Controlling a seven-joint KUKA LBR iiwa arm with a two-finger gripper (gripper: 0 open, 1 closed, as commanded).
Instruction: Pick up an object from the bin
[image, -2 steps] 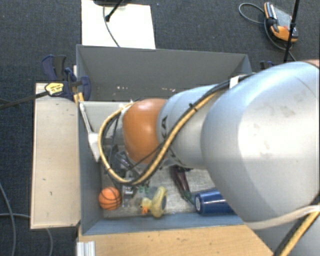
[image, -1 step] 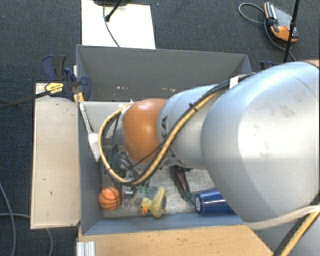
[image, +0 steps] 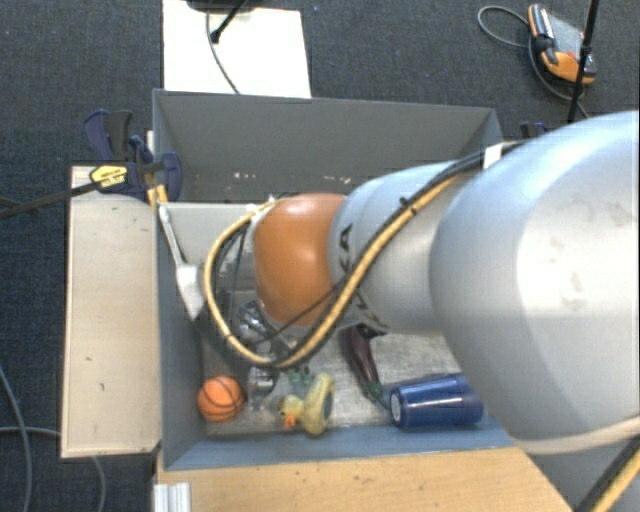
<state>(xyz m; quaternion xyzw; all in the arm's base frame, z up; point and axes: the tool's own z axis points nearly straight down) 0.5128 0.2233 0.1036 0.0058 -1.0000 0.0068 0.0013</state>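
Gripper (image: 262, 386) low in grey bin (image: 320, 140). Orange mini basketball (image: 220, 398) just beside it, view-left. Yellow toy duck (image: 308, 405) just view-right, blue can (image: 435, 402) beyond.

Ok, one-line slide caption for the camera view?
The gripper low in the bin, between orange ball and yellow duck toy.

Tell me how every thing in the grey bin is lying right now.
Small orange ball with dark lines: resting in the near-left corner.
Yellow duck-shaped toy: lying by the near wall.
Blue cylindrical can: lying on its side.
Dark purple long thing: lying partly hidden under the arm.
Gripper: low between ball and yellow toy.
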